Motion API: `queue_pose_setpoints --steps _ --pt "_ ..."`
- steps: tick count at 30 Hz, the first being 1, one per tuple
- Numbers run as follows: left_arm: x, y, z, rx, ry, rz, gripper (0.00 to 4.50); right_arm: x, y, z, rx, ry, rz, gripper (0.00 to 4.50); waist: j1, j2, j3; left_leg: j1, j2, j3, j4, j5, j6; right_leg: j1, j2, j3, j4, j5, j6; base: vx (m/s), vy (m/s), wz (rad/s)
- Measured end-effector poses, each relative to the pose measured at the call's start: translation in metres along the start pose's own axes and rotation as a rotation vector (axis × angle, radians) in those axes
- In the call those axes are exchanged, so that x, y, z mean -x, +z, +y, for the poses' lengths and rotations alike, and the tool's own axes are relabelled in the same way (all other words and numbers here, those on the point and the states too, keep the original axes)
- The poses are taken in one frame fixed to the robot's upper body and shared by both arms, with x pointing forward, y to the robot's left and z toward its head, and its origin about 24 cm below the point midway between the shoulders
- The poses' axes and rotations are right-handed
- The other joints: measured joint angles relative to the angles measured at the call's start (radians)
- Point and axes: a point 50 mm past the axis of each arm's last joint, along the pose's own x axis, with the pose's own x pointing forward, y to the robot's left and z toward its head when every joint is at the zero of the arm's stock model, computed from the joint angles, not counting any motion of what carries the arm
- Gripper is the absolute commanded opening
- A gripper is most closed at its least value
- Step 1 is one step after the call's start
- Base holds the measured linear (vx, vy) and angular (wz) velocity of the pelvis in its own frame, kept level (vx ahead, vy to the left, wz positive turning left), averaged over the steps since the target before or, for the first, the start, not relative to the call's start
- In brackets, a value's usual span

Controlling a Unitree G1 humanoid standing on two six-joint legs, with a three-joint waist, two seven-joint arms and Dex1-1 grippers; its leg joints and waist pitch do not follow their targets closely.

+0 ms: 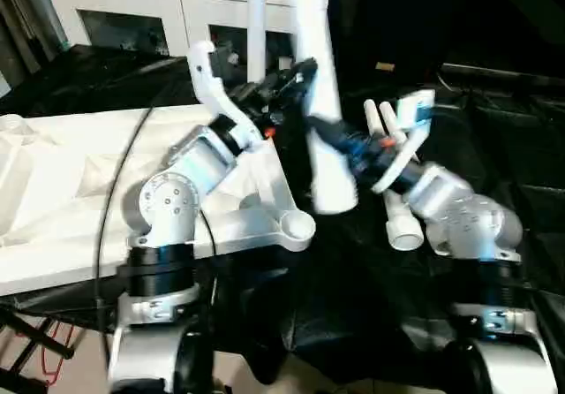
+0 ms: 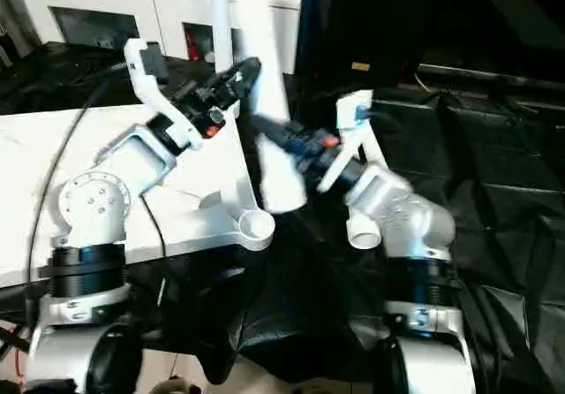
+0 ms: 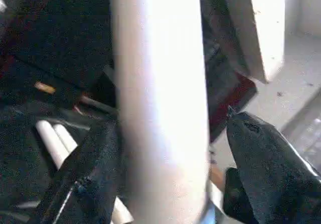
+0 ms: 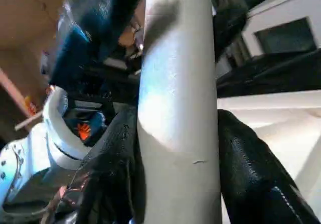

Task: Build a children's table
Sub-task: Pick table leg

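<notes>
The white tabletop (image 1: 79, 200) lies underside up on the left, with its near corner socket (image 1: 297, 226) empty. A thick white leg (image 1: 320, 102) hangs nearly upright, its lower end just above and to the right of that socket. My right gripper (image 1: 328, 134) is shut on the leg, with a black finger (image 4: 108, 174) pressed on each side. My left gripper (image 1: 296, 74) is higher up and straddles the same leg (image 3: 160, 98) with its jaws open. One finger (image 3: 85, 184) lies against the leg and the other stands apart from it. A thinner leg (image 1: 256, 23) stands upright behind.
Two more white legs (image 1: 395, 208) lie on the black cloth (image 1: 371, 306) under my right forearm. A white cabinet with glass doors (image 1: 132, 14) stands at the back. A black cable (image 1: 115, 191) runs over the tabletop.
</notes>
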Motion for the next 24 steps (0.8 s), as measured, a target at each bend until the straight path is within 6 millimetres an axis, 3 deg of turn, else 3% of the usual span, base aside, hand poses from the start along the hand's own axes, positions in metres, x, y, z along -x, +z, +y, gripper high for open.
queue_pose_setpoints --steps 4,9,17,19,20,24 --pt "0.004 0.002 -0.002 -0.018 -0.015 0.026 3.46 -0.001 0.0 0.004 0.045 0.0 0.013 1.84 0.0 0.0 0.0 0.0 0.0 0.0 0.0 0.0 0.0 0.0 0.0 0.0 0.0 -0.001 0.001 0.0 0.0 0.0" --pt "0.003 -0.004 0.005 -0.054 0.094 0.053 3.46 -0.007 -0.007 0.001 0.138 -0.085 0.067 1.84 0.0 0.0 0.0 -0.001 0.0 -0.001 0.0 0.0 0.0 0.0 0.0 0.0 -0.002 -0.001 0.002 0.0 0.0 0.0" --pt "-0.003 -0.005 0.025 -0.042 0.384 -0.011 2.65 -0.041 -0.025 0.005 0.463 -0.312 0.141 1.84 -0.01 0.0 0.0 -0.003 0.0 -0.002 -0.001 0.0 0.0 0.0 0.0 -0.001 -0.006 0.0 0.004 0.0 0.0 0.0" --pt "-0.005 0.0 0.027 -0.033 0.432 -0.05 2.65 -0.047 -0.027 0.008 0.507 -0.338 0.127 1.84 -0.013 0.0 0.0 -0.003 0.0 -0.002 -0.001 0.0 0.0 0.0 0.0 -0.001 -0.007 0.001 0.004 0.0 0.0 0.0" --pt "-0.005 0.002 0.027 -0.024 0.449 -0.071 2.39 -0.051 -0.028 0.009 0.527 -0.349 0.118 1.84 -0.013 0.0 0.0 -0.004 0.0 -0.002 -0.001 0.0 0.0 0.001 0.0 -0.001 -0.008 0.003 0.0 0.0 0.0 0.0" --pt "-0.004 0.004 0.029 -0.019 0.493 -0.096 2.11 -0.057 -0.03 0.011 0.58 -0.367 0.117 1.84 -0.014 0.0 0.0 -0.006 0.0 -0.002 -0.001 -0.002 0.002 0.0 0.0 0.0 -0.01 0.003 0.0 0.0 0.0 0.0"
